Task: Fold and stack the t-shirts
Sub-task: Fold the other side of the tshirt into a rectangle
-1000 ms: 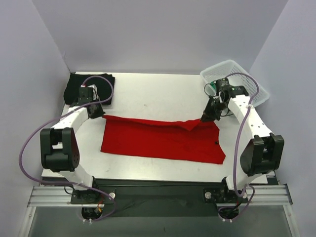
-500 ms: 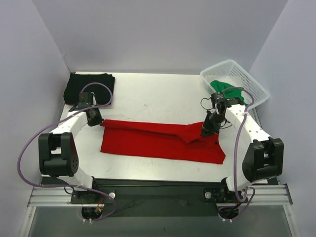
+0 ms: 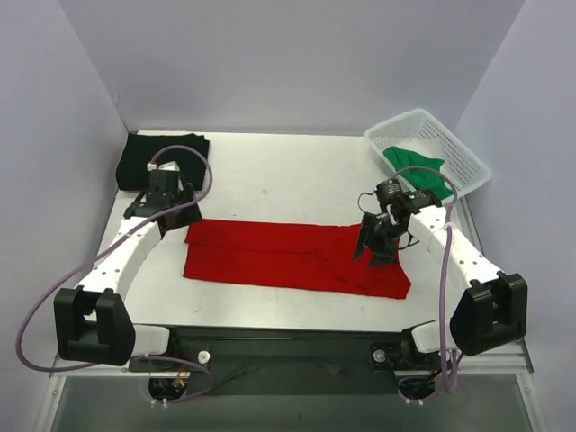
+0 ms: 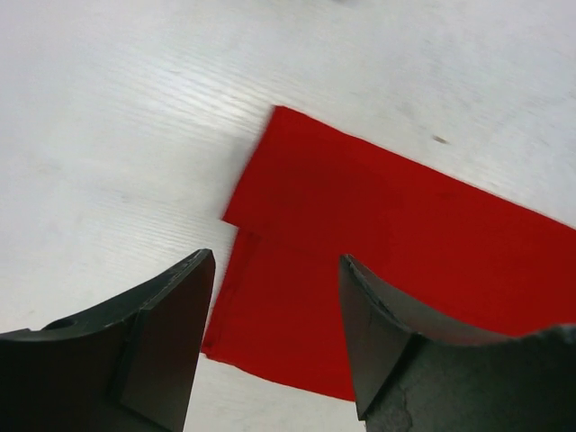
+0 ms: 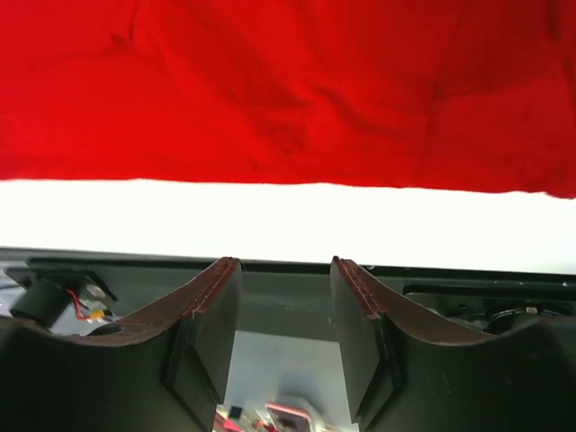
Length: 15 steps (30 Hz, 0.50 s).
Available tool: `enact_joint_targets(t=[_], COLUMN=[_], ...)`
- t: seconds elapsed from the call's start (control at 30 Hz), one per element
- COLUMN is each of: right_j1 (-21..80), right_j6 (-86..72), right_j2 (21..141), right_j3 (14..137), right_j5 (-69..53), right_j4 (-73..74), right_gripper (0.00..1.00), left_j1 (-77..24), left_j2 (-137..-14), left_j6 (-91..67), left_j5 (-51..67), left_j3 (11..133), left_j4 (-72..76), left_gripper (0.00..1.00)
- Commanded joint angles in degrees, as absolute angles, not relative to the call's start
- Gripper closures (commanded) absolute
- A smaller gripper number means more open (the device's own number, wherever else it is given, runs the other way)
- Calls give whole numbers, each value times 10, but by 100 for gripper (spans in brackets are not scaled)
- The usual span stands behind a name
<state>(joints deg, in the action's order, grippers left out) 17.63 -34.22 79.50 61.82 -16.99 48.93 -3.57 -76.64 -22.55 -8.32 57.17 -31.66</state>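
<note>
The red t-shirt (image 3: 292,259) lies flat as a long band across the lower middle of the top view, folded lengthwise, with 2 layers showing at its left end in the left wrist view. It looks light, limp and not slippery: I judge it will sag and lose its fold if lifted by 1 point, so the best holds are the 2 short ends, pinching both layers together at a corner, with each arm taking 1 end so the band stays taut. There is nothing fragile about it; the risk is a jaw catching only the top layer. The left gripper (image 4: 277,261) hangs over the left end with its jaws apart and nothing between them. The right gripper (image 5: 284,265) hovers over the near edge of the right end, jaws also apart and empty. The black t-shirt (image 3: 162,153) sits folded at the upper left of the table (image 3: 288,171), and the green t-shirt (image 3: 416,166) lies bunched in the white basket (image 3: 423,121) at the upper right. The table is white, smooth and faintly grained, with a few small dark specks. Plain pale walls (image 3: 297,63) close in on 3 sides.
</note>
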Motion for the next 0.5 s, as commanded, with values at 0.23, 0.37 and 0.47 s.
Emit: enact_joint_targets(t=[0.23,0.37,0.47], right_j1=[176,141,92], right_j6=[-308,-308,-297], right_j2=[826,855,859], right_j3=[636,630,625], right_j5=[-124,-78,-81], right_j4=[483,464,415], right_gripper=[60,60,58], left_j1=[-252,-258,-258], left_j2=[-808,-859,-885], left_j6=[-329,-359,-349], left_j5=[0,37,14], left_j3=[574,569,581], left_j4=[-178,-142,-143], left_gripper=[33,34,33])
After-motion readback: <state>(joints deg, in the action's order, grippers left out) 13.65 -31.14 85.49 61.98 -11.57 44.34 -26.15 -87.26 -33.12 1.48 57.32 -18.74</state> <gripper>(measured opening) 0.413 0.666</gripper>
